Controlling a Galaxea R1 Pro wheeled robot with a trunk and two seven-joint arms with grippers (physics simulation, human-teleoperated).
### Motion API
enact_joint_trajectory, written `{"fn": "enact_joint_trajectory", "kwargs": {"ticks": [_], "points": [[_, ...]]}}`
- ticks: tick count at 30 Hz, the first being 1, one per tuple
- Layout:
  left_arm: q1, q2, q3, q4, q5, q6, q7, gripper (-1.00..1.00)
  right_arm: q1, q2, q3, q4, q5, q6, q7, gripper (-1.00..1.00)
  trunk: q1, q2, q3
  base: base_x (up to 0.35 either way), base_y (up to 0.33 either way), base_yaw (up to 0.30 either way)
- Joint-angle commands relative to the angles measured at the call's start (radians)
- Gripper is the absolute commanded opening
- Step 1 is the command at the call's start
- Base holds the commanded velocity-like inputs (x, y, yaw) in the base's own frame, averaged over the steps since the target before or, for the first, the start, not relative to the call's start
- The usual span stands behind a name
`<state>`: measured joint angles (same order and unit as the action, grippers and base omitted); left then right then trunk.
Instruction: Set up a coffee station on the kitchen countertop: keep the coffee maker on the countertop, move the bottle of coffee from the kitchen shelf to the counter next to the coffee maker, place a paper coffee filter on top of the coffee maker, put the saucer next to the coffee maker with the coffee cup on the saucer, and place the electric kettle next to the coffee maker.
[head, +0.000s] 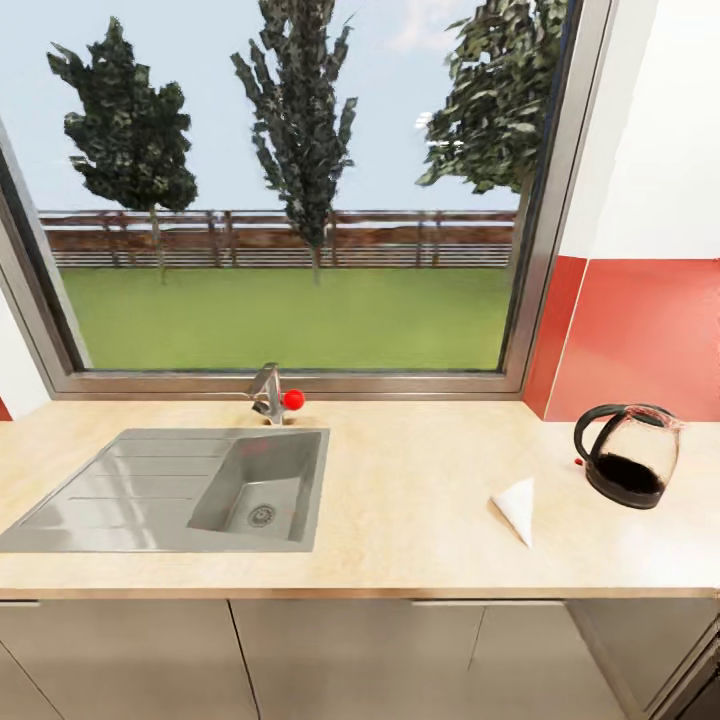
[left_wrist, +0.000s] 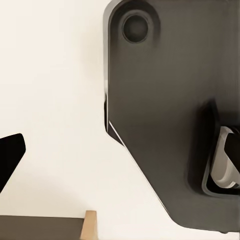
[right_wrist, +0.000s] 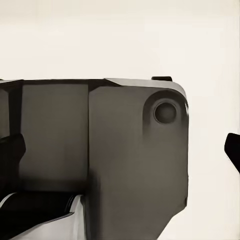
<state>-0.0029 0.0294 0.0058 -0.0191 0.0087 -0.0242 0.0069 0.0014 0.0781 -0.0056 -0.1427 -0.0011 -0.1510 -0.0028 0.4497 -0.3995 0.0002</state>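
The paper coffee filter (head: 517, 507) lies on its side at the lower right of our head view, on the countertop (head: 400, 520), its tip aimed down and right. Just beyond it, at the right edge, the electric kettle (head: 631, 456) stands upright. Both sit toward our right arm's side. Farther left is the sink (head: 150, 490). We cannot tell how wide either gripper stands
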Motion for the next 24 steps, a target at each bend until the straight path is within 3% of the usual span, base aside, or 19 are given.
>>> {"fn": "enact_joint_trajectory", "kwargs": {"ticks": [1,15,21,24], "points": [[0.0,0.001,0.0,0.001,0.001,-0.002,0.001,1.0,0.0,0.0,-0.001,0.0,0.0,-0.002,0.0,1.0,0.0,-0.001,0.0,0.005,-0.288,0.0],[0.002,0.001,0.002,0.001,0.002,-0.003,0.001,1.0,0.0,0.0,0.005,0.001,0.004,-0.003,0.0,1.0,0.0,-0.001,0.0,0.061,-0.282,0.0],[0.004,0.001,0.001,0.001,0.0,-0.002,0.0,1.0,0.0,0.0,0.008,-0.008,0.015,-0.003,0.005,1.0,0.0,-0.001,0.0,0.081,-0.091,0.0],[0.006,0.001,-0.005,0.001,-0.005,0.0,-0.002,1.0,0.0,0.0,0.008,-0.069,0.048,-0.003,0.004,1.0,0.0,-0.001,0.0,0.013,-0.013,0.0]]}}
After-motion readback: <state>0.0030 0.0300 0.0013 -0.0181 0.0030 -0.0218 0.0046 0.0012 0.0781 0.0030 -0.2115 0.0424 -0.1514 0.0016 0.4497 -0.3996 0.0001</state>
